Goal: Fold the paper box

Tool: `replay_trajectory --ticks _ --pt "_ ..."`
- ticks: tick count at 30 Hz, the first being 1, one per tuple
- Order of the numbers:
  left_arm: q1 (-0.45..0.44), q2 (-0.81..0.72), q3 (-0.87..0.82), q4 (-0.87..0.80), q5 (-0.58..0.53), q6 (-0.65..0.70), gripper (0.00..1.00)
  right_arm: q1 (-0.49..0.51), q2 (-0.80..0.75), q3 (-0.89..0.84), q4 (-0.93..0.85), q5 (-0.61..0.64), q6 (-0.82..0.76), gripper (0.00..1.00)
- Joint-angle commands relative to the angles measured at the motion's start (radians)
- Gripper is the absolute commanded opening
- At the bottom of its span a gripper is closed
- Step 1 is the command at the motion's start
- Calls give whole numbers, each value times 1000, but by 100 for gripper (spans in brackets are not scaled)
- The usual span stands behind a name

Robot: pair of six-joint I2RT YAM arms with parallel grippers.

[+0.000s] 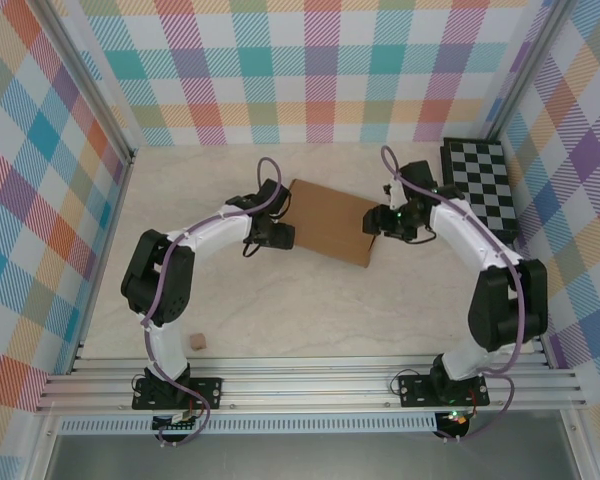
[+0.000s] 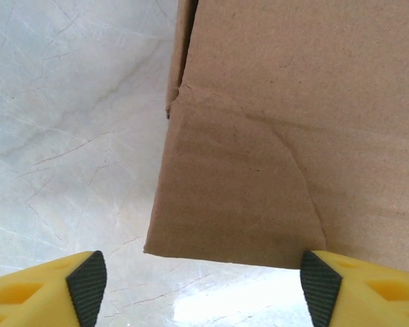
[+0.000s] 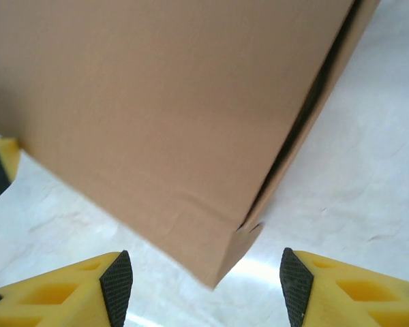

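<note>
Overhead, you see the paper box (image 1: 330, 222) lying mid-table between your left gripper (image 1: 277, 224) and right gripper (image 1: 378, 218), with a checkered board (image 1: 485, 190) at the far right and a small cube (image 1: 196, 342) by the left base. The wrist cameras add the rest: both grippers are spread wide, gripping nothing, each with a box corner just ahead.

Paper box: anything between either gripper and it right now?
Nothing visible does. The left gripper and the right gripper are open at opposite ends of the paper box, with just table showing in the gaps.
</note>
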State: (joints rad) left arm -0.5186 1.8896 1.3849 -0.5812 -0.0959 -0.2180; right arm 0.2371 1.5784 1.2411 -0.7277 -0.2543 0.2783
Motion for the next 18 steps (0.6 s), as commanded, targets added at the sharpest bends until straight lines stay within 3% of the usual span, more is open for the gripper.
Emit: replay_trajectory --ticks 1,8,18 --pt "42 -55 45 -38 75 -31 81 -1 -45 -96 58 -115 93 62" --pt "164 -9 116 36 290 -47 88 18 -75 -205 151 -97 157 64" --pt "181 256 378 63 415 -23 89 -38 172 -40 192 -42 107 65"
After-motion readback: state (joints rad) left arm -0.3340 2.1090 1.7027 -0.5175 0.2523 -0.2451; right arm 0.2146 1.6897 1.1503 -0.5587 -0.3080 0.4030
